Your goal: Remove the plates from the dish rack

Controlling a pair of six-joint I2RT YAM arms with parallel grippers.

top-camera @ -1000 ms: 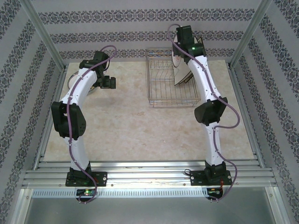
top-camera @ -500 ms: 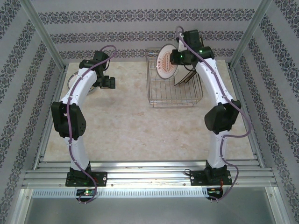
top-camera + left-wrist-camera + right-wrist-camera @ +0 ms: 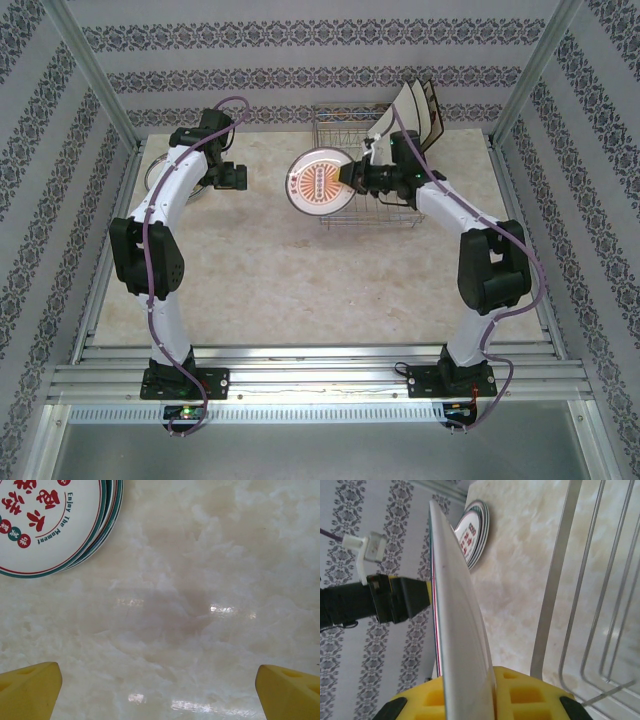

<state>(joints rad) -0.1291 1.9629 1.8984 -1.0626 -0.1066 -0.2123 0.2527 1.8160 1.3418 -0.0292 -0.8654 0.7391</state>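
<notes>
I have the right gripper point(image 3: 348, 181) clamped on a round plate point(image 3: 318, 183), and its yellow pads point(image 3: 520, 695) pinch the rim from both sides. From above, the plate is held up off the table point(image 3: 300, 290), just left of the dish rack point(image 3: 370, 213). It is tipped on edge so that its red-printed face looks up toward the overhead camera. On the right wrist camera I see it edge-on, a thin white blade rising from between the pads, with a green and red line along its rim.

The rack is a silver wire basket at the far right of the table. A few square plates point(image 3: 415, 108), cream with dark edges, stand on edge at its far end and lean toward the right.

My left gripper point(image 3: 233, 178) hangs over the far left part of the table with its jaws spread wide and nothing between them. On its wrist camera the two yellow fingertips point(image 3: 31, 690) sit in the bottom corners with bare marble between them.

A stack of round plates point(image 3: 45, 520) lies flat on the table at the far left, close beside that gripper and not touching it. The top plate carries red characters, the words "Enjoy The Moment" and a green and red rim. The right wrist camera also catches this stack, beyond the held plate.
</notes>
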